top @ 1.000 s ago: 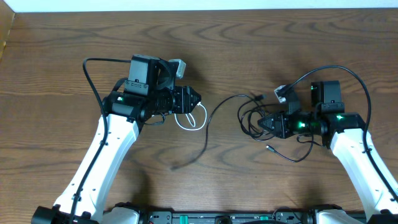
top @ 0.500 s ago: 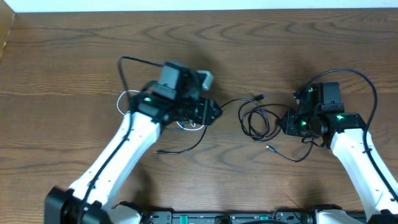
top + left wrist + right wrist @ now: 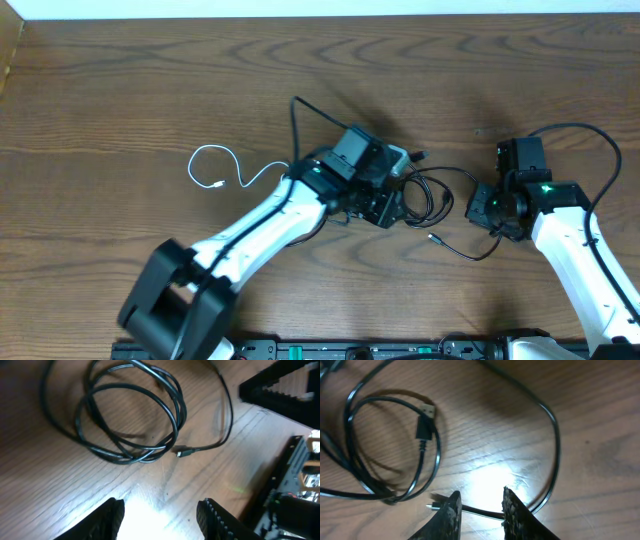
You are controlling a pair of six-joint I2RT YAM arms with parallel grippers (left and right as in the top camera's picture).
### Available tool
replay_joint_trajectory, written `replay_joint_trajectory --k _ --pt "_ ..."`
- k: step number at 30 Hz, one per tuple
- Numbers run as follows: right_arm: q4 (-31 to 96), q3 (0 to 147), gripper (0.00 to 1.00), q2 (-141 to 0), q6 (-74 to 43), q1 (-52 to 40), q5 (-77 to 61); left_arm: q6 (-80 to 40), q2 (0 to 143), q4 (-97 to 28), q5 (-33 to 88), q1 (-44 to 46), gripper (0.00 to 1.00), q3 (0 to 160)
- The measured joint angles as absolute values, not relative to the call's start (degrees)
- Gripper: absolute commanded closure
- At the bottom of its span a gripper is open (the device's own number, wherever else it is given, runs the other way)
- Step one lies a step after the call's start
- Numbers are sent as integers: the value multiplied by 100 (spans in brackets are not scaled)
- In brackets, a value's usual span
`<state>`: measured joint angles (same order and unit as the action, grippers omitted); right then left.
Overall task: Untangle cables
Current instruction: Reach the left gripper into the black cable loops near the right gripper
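The white cable (image 3: 243,178) lies toward the left edge of the counter (image 3: 100,100). Its right end is close to the tail of the black cable (image 3: 176,420), which is coiled right of the middle. The left hand (image 3: 161,504) hangs over this coil, spread and empty, while the right hand (image 3: 480,492) is narrowly parted, with one black strand crossing its gap, not pinched. I think the danger is that the left hand catches several turns together and tightens the coil, or bumps the nearby right hand.
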<state>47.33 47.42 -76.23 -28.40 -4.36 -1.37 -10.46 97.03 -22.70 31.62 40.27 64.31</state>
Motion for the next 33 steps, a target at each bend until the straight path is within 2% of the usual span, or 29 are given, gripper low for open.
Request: replay_joint_trajectory --k 13,29,33 --pt "4851 4742 76 -7623 -3148 -436 21 -1046 10565 -882 3109 4488 47 6431" --pt "4875 4742 76 -7623 -3166 -436 27 -1048 11021 -263 2554 4890 47 6431" --pt "4888 4742 76 -7623 -3166 -436 25 -1046 11028 -266 2386 4923 53 6431"
